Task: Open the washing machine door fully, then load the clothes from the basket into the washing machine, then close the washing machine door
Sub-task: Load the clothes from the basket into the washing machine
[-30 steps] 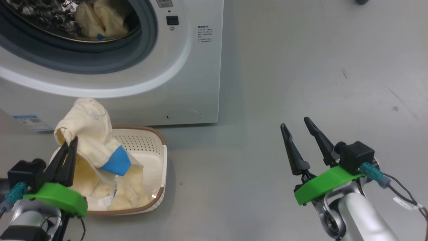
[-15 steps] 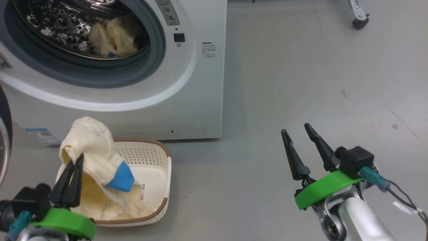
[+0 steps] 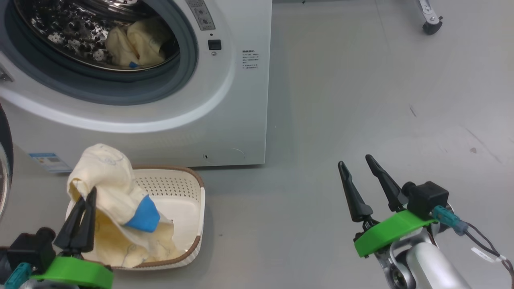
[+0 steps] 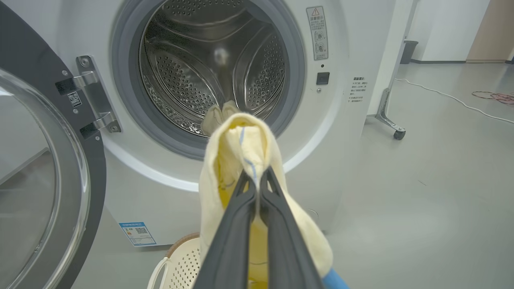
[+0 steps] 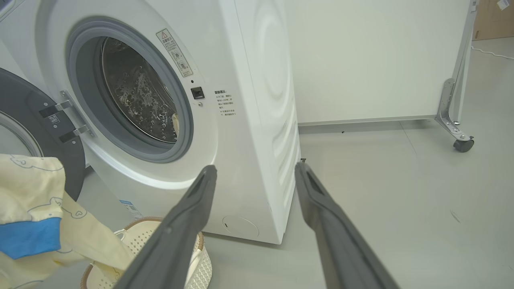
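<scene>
Although the loading step is judged to be under way, it is not yet finished. Nearest, the left claw [image 3: 87, 194] is seen clamped shut on a cream-yellow garment [image 3: 108, 176] with a blue trim patch. The garment is lifted above the basket [image 3: 172, 186], and its lower part hangs down there; whether it is fully clear cannot be told. On the other side, the right claw [image 3: 355, 160] is held over the bare floor [image 3: 361, 100] with its fingers spread and nothing between them, well apart from the basket.

Whether more clothes lie inside the basket, at the near side, and how many pieces these would make, cannot be told, so the need for further trips is left open. Just beyond the basket the washing machine [image 3: 237, 120] is found, the basket being set near its front. To the machine's left, the washing machine door [image 4: 28, 56] is swung wide on its hinge, so the opening step is taken as done. Farthest in, a cream-yellow piece [image 3: 136, 44] is seen lying low in the drum [image 4: 192, 72], so at least one piece is counted as loaded.

By this judgement, the held garment is yet to be carried to the drum mouth and released, and the door is to be closed last.
</scene>
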